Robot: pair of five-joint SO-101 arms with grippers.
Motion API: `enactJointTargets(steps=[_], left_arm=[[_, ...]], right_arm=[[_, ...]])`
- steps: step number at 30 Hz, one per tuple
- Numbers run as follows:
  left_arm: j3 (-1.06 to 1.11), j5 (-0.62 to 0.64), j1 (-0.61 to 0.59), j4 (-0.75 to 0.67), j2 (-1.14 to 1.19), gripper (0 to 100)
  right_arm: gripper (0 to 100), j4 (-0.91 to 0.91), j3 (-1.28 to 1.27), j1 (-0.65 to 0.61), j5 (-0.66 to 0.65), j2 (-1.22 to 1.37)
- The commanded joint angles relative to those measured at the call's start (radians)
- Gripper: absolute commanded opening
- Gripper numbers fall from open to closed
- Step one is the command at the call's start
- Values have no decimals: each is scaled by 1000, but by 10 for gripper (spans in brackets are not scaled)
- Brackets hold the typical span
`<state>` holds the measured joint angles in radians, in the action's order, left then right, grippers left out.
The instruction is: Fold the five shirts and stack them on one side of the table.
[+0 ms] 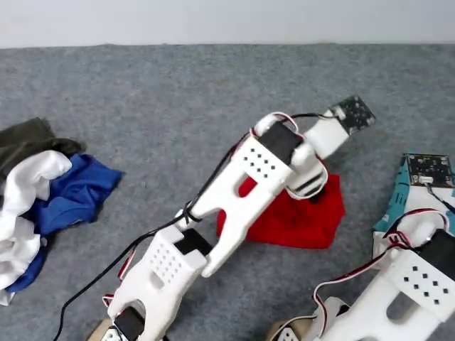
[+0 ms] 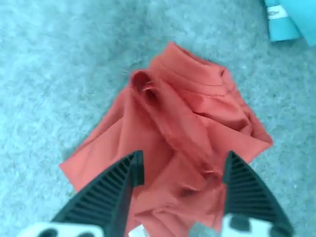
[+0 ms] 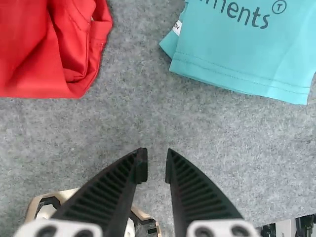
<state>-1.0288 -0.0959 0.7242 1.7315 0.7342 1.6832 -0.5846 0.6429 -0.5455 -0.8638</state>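
Note:
A crumpled red shirt (image 1: 298, 220) (image 2: 187, 113) lies right of the table's middle. My left gripper (image 2: 185, 168) hangs just above it, open, its jaws spread over the bunched cloth with nothing held. In the high view the left arm (image 1: 270, 163) stretches over this shirt. A flat teal shirt (image 1: 394, 206) (image 3: 247, 44) lies at the right edge, partly under the right arm (image 1: 419, 277). My right gripper (image 3: 155, 165) is shut, a thin slit between its fingers, above bare carpet between the red shirt (image 3: 44, 44) and the teal one.
A loose pile at the left edge holds a white shirt (image 1: 28, 185), a blue shirt (image 1: 78, 192) and a dark olive shirt (image 1: 25, 138). Grey carpet (image 1: 213, 99) covers the table; its far half is free. A corner of the teal shirt (image 2: 291, 17) shows beyond the red one.

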Motion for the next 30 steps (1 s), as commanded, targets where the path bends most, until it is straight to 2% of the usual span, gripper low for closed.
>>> enactJointTargets(steps=[1, 6, 9, 16, 22, 30], left_arm=[[28, 12, -28, 25, -161, 251], [200, 8, -126, 25, -262, 122], [311, -51, -153, 23, -256, 16], [397, -103, -147, -5, -129, 16], [354, -95, -55, 26, -6, 15], [499, -95, 144, 26, -210, 15]], right_arm=[[78, -4, 48, 12, -6, -19], [78, -7, 48, 12, -6, -19], [78, -10, 48, 7, -5, -19], [78, -12, 48, 5, -6, -18], [78, -12, 48, 12, -8, -18], [78, -12, 54, 12, -8, -18]])
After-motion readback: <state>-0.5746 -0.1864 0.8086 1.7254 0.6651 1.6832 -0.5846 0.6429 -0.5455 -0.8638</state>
